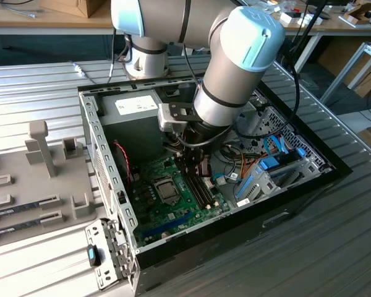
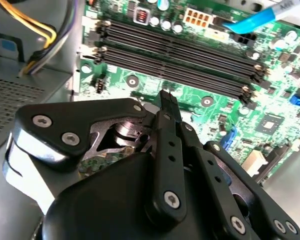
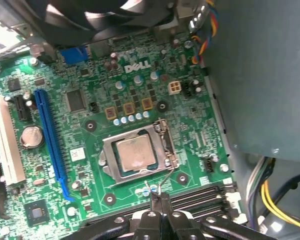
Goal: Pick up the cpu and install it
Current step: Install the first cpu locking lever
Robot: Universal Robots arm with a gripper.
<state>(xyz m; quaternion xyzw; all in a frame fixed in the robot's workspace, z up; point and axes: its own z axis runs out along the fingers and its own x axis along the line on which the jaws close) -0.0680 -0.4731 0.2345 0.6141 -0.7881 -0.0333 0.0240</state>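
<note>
While the robot arm (image 1: 235,74) reaches down into the open computer case (image 1: 309,179), its jaws (image 3: 160,197) hang just above the green motherboard (image 3: 90,150). The jaws are closed together, tip against tip, and nothing is held between them. In both wrist views the black fingers (image 2: 167,107) meet in a thin point over the board.

The cpu (image 3: 135,152) lies flat inside its silver socket frame (image 3: 110,150) on the motherboard, with its grey metal top facing up. In the first wrist view the closed tips sit just beside the socket's thin wire lever (image 3: 166,177), between the socket and the long black memory slots (image 3: 200,197). They are near the cpu but not touching it.

In the exterior view the socket (image 1: 167,190) shows as a small square on the board, and the jaws hang next to it, on the exterior view's right. A long blue slot (image 3: 50,140) and a round silver battery (image 3: 31,136) sit on the far side of the socket from the jaws. Yellow and black wires (image 3: 275,192) run along the grey box (image 3: 260,75) at the side of the case. The case lies on a ribbed metal tabletop (image 1: 31,93), and a grey tray (image 1: 37,179) with upright posts rests beside it on the exterior view's left.
</note>
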